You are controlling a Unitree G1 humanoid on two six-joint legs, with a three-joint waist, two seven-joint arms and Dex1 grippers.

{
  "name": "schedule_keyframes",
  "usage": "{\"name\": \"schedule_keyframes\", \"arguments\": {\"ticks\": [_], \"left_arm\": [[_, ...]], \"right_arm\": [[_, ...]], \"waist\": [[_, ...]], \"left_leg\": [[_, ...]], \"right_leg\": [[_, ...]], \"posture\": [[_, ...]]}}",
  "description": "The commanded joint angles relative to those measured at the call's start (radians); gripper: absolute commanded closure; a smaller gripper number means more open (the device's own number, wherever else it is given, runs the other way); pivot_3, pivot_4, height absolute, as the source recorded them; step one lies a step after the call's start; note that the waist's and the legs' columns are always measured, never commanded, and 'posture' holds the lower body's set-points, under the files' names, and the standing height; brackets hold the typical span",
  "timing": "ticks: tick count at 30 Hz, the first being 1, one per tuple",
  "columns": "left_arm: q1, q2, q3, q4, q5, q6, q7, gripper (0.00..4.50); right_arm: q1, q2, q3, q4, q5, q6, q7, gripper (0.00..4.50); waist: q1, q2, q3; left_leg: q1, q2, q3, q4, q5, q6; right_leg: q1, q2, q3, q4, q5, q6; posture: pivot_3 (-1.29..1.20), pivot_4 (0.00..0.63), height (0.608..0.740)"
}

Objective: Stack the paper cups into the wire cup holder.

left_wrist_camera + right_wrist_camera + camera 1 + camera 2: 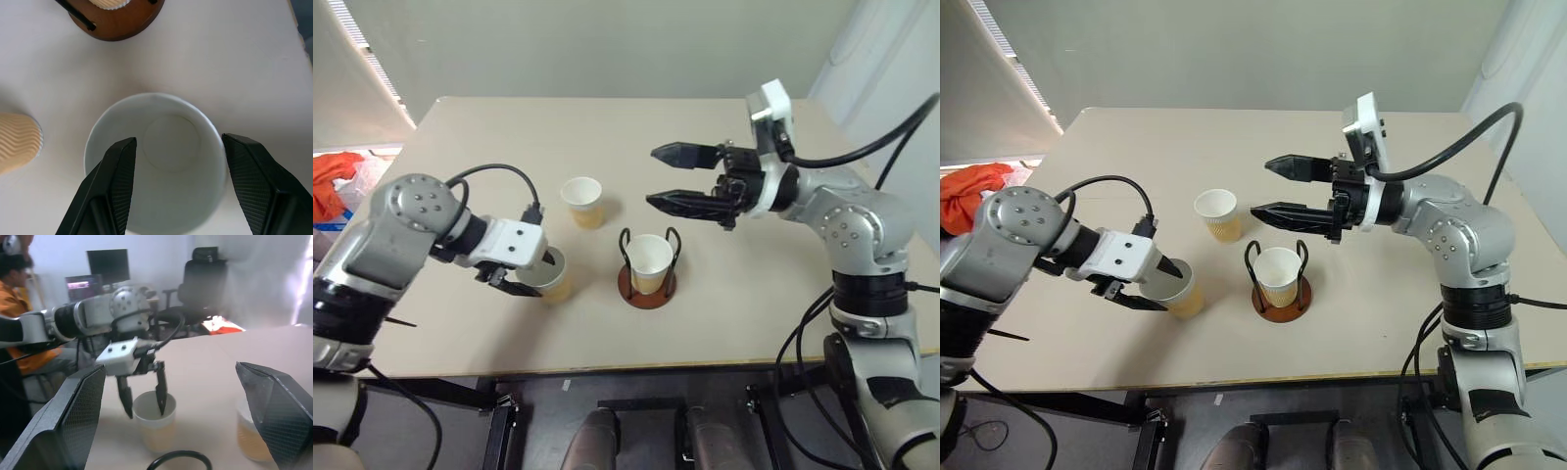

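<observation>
At lower left, the left gripper (530,275) pointed steeply down, fingers apart astride a paper cup's (551,276) rim. The right gripper (670,177) reached level leftward above the wire cup holder (647,282), spread wide and empty.

The left gripper (530,277) points steeply down with jaws apart, while the right gripper (663,177) reaches level, jaws spread wide.

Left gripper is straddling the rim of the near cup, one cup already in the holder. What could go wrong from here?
1. The left gripper has one finger inside and one outside the near cup; closing on a single thin wall could crush the rim or tip it.
2. The wire cup holder stands close by; a sideways lift might clip its loops and shift the cup already in it.
3. The open right gripper hovers just beyond the holder, possibly in the carry path.
</observation>
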Motion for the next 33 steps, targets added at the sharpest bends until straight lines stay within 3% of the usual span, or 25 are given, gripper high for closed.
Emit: {"name": "schedule_keyframes", "arguments": {"ticks": [1,7,8,11,17,24,29,33], "left_arm": [[-0.03,-0.023,-0.007,0.008,0.02,-0.03,-0.038,1.45],[-0.033,-0.044,-0.045,0.053,0.069,-0.1,-0.041,1.45],[-0.039,-0.049,-0.048,0.069,0.08,-0.113,-0.037,1.63],[-0.053,-0.064,-0.055,0.099,0.081,-0.143,-0.042,2.36],[-0.084,-0.089,-0.067,0.15,0.078,-0.171,-0.043,4.41],[-0.169,-0.064,-0.098,0.179,-0.02,-0.198,-0.043,4.46],[-0.423,0.001,-0.161,0.175,-0.374,-0.16,-0.043,4.46],[-0.627,-0.025,-0.264,0.238,-0.588,-0.173,-0.043,4.46]], "right_arm": [[0.022,-0.022,-0.03,-0.08,0.051,0.021,-0.022,0.03],[0.082,-0.073,-0.032,-0.197,0.086,0.034,-0.044,0.03],[0.09,-0.079,-0.036,-0.21,0.093,0.033,-0.05,0.01],[0.106,-0.093,-0.051,-0.233,0.109,0.032,-0.075,0.0],[0.125,-0.113,-0.076,-0.261,0.141,0.03,-0.115,0.0],[0.17,-0.155,-0.123,-0.297,0.189,0.024,-0.135,0.0],[0.375,-0.277,-0.288,-0.397,0.236,0.023,-0.12,0.0],[0.619,-0.439,-0.54,-0.464,0.254,0.051,-0.063,0.0]], "waist": [[0.0,0.0,0.0],[0.0,0.0,0.0],[0.0,0.0,0.0],[0.0,0.0,0.0],[0.002,0.0,0.0],[0.006,-0.001,0.0],[0.019,-0.003,0.0],[0.039,-0.001,-0.001]], "left_leg": [[0.0,0.0,0.0,0.0,0.0,0.0],[0.0,0.0,0.0,0.003,0.0,0.001],[0.0,0.0,0.0,0.004,0.001,0.001],[0.0,0.0,0.0,0.005,0.001,0.001],[0.0,0.0,0.0,0.008,0.002,0.002],[-0.001,0.0,0.0,0.009,0.002,0.003],[-0.007,0.0,-0.001,0.012,0.0,0.004],[-0.014,-0.004,-0.004,0.014,-0.003,0.007]], "right_leg": [[0.0,0.0,0.0,0.0,0.0,0.0],[0.002,0.0,0.0,0.0,0.002,0.003],[0.002,0.0,0.0,0.0,0.002,0.004],[0.002,0.0,0.0,0.0,0.003,0.005],[0.004,0.0,0.0,-0.001,0.003,0.005],[0.004,0.0,0.0,-0.001,0.004,0.006],[0.002,0.001,-0.001,-0.003,0.004,0.008],[0.003,-0.001,0.0,-0.009,0.002,0.013]], "posture": [[0.0,0.15,0.74],[0.0,0.15,0.74],[0.0,0.15,0.74],[0.0,0.15,0.74],[0.0,0.15,0.74],[0.0,0.15,0.74],[0.0,0.15,0.74],[0.0,0.15,0.74]]}}
